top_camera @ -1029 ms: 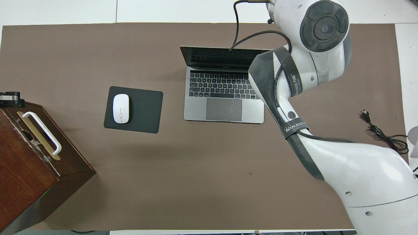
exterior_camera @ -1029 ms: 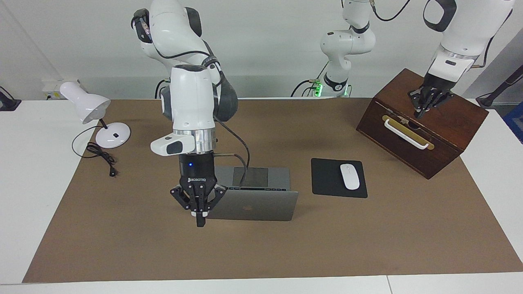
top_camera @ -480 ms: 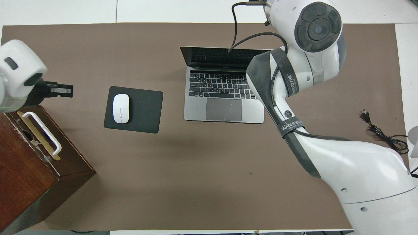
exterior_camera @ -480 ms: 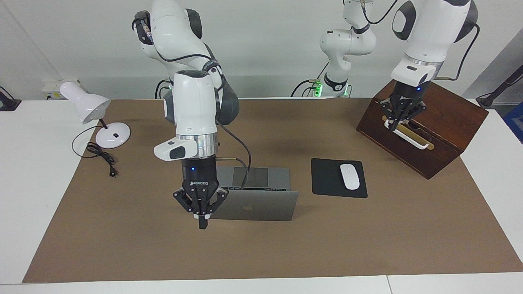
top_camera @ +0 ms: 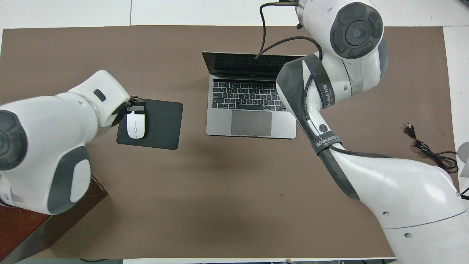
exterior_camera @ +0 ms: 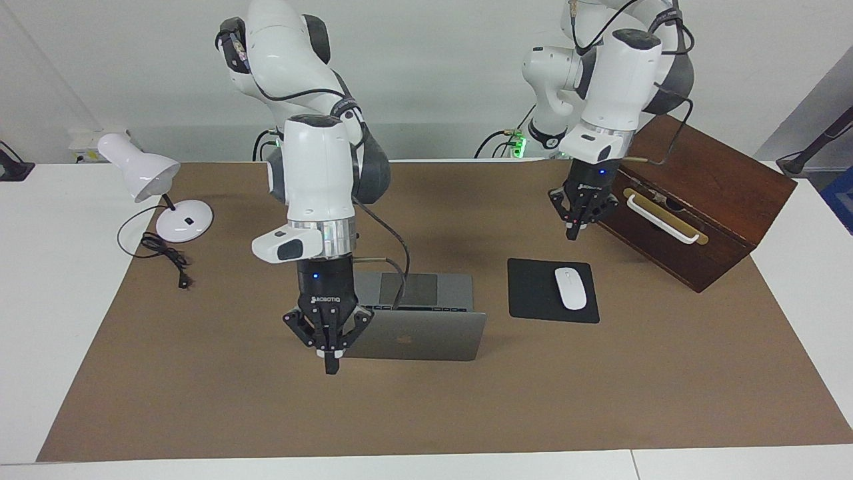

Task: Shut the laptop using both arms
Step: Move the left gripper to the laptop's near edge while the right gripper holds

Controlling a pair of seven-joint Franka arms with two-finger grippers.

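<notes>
The silver-grey laptop stands open in the middle of the brown mat, its lid with the apple logo turned away from the robots. My right gripper is shut and points down at a slant. It hangs by the lid's corner toward the right arm's end; whether it touches I cannot tell. In the overhead view it is out of the picture, beyond the top edge. My left gripper is shut and empty, up in the air over the mouse pad's edge, well apart from the laptop.
A black mouse pad with a white mouse lies beside the laptop. A wooden box stands at the left arm's end. A white desk lamp and its cable sit at the right arm's end.
The left arm has swung from above the wooden box over to the mouse pad, with its gripper staying shut. The right gripper has barely shifted by the lid's corner.
</notes>
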